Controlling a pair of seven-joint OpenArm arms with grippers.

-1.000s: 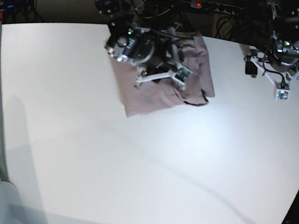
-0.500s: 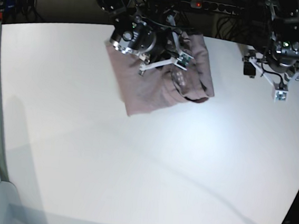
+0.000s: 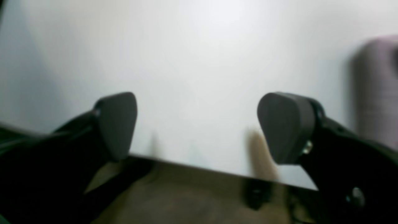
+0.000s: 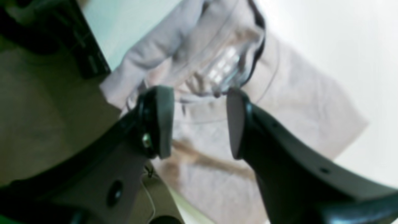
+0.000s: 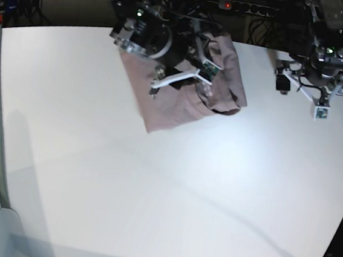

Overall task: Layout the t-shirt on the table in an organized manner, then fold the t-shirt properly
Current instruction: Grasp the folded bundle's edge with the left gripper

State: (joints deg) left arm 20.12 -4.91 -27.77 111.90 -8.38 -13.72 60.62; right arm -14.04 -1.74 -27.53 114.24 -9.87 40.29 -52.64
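Both wrist views blurred (soft throughout); glare on the table [image 5: 217,163], corners dark.

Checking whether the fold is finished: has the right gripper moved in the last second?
Yes. In the base view the right gripper has risen a little, still over the dusty mauve-pink t-shirt on the matte white table.

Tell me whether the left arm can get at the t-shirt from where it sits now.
Probably yes. The left gripper hangs open over bare table near the far edge, with nothing between it and the t-shirt. But the right gripper is directly over the shirt, so the two arms could crowd each other.
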